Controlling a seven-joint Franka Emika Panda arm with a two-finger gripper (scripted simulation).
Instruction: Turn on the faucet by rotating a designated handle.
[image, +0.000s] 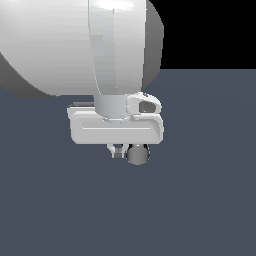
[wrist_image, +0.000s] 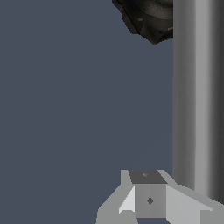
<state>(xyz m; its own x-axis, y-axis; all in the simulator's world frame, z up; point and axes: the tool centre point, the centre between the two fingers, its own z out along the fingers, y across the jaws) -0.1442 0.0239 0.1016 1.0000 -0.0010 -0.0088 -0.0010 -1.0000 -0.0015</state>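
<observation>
The faucet shows only in part. In the wrist view its black ribbed base (wrist_image: 148, 17) sits at one edge, and the handle (wrist_image: 197, 96), a smooth grey metallic bar, runs along the picture's side. In the exterior view only the handle's flat round end (image: 138, 154) peeks out below the white hand. My gripper (image: 117, 152) hangs right beside that end, on the exterior view's left of it. Its fingers (wrist_image: 149, 197) are together at the hand's middle, shut on nothing, with the bar close alongside them. Whether they touch the bar cannot be made out.
The big white arm (image: 75, 45) fills the upper part of the exterior view and hides most of the faucet. A flat dark blue-grey floor (image: 200, 200) lies all around.
</observation>
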